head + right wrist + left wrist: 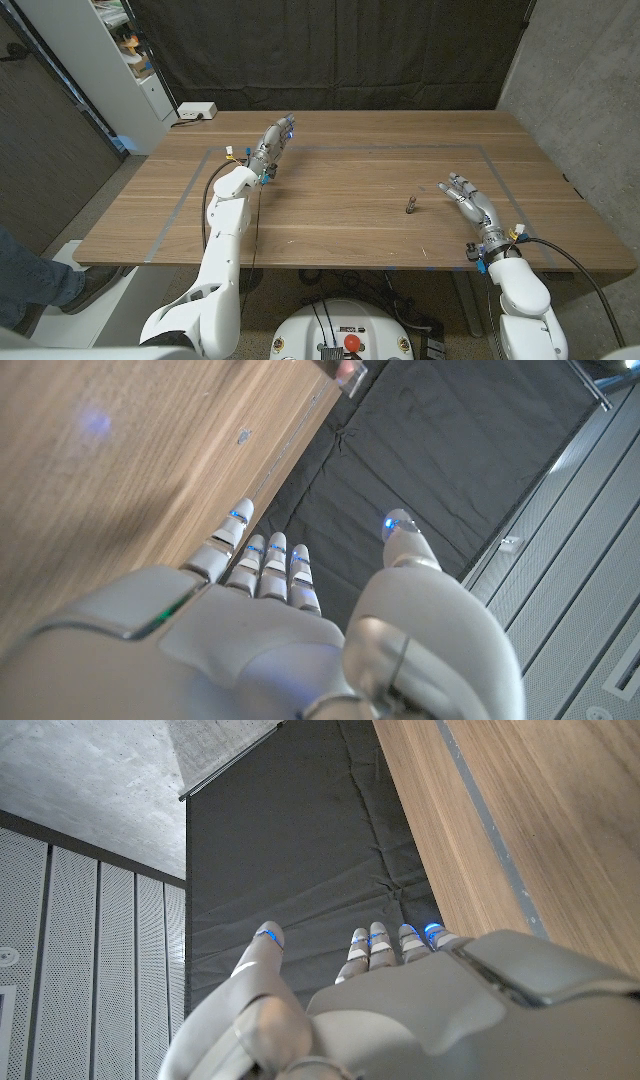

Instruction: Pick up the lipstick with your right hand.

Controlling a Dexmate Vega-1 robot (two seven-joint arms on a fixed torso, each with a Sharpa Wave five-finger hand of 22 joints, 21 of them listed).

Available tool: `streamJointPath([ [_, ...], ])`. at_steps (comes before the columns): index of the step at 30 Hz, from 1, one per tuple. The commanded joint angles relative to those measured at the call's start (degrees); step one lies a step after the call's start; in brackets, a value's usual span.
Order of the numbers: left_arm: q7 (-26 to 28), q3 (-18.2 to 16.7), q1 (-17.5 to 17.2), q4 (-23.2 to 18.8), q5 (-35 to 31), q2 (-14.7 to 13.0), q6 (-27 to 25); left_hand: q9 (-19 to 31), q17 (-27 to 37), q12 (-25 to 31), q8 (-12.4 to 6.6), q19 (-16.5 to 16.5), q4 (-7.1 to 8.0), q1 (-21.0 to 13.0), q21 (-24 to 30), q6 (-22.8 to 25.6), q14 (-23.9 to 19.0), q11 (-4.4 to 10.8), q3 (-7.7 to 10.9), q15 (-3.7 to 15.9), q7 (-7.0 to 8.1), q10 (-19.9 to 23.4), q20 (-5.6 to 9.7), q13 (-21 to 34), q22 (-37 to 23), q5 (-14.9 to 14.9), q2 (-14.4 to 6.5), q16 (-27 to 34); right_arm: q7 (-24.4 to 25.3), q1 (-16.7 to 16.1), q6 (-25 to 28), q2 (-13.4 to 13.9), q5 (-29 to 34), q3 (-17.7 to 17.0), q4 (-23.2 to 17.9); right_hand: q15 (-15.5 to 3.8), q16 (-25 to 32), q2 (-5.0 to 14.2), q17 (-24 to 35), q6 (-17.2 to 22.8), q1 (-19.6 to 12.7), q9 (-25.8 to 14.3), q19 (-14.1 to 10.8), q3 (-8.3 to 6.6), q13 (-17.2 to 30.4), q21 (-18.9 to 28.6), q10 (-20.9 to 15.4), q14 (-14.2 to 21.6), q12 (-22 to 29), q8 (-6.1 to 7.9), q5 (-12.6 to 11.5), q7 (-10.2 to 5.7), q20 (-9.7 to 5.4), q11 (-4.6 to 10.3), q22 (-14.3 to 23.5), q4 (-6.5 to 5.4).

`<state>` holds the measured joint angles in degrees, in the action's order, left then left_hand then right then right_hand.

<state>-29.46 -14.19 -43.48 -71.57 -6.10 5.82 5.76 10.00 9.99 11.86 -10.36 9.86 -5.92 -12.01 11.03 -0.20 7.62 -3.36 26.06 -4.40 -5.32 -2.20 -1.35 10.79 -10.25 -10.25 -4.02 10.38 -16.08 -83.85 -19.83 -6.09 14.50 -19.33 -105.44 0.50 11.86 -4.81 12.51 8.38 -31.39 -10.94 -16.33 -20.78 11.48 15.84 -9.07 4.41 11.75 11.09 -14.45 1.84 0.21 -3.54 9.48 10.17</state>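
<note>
1. The lipstick [411, 206] is a small dark thing on the wooden table [340, 215], right of the middle. It looks like it's standing upright, but it's too small to be sure.
2. The right hand [468, 198] is just to the right of the lipstick, near it but not touching. Its fingers [452, 187] are spread apart and point toward the far left, with nothing in them – so it's open and empty.
3. The right wrist view agrees: the right hand [300, 620] has straight fingers [270, 565] and the thumb off to one side, nothing held, with wood grain and the black curtain [450, 450] beyond it.
4. The left hand [272, 145] is well away, on the far left part of the table, fingers stretched toward the back edge. It's empty too – the left wrist view shows the hand [400, 1010] with its fingers [385, 942] out straight alongside the table edge.
5. A grey tape line [350, 147] marks out a rectangle on the tabletop, and the lipstick sits inside it.
6. Other stuff: a white box [196, 111] by the far left corner, a white shelf unit [100, 60] behind it, and a person's leg in jeans [35, 280] at the left edge.
</note>
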Motion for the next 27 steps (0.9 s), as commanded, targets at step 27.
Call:
streamJointPath([
  [27, -0.25, 0.40, -0.48, -1.57, -0.08, -0.06, -0.35, 0.23, 0.23, 0.20, -0.32, 0.82, -0.42, -0.04, 0.34, 0.34, 0.16, -0.13, 0.09, 0.32, 0.08, 0.20, -0.38, 0.32, -0.14, 0.11, -0.57, 0.23, 15.32, -3.07, -5.45, -0.50, 24.19, 1.88, -0.21, -0.59, -0.23, -3.93, 0.08, -0.14, 1.52, -0.07, 0.14, 2.92, -0.11, -1.81, 0.56, -0.85, -0.56, 0.25, -2.72, 0.35, 0.05, 0.05, 0.21, -1.46],
])
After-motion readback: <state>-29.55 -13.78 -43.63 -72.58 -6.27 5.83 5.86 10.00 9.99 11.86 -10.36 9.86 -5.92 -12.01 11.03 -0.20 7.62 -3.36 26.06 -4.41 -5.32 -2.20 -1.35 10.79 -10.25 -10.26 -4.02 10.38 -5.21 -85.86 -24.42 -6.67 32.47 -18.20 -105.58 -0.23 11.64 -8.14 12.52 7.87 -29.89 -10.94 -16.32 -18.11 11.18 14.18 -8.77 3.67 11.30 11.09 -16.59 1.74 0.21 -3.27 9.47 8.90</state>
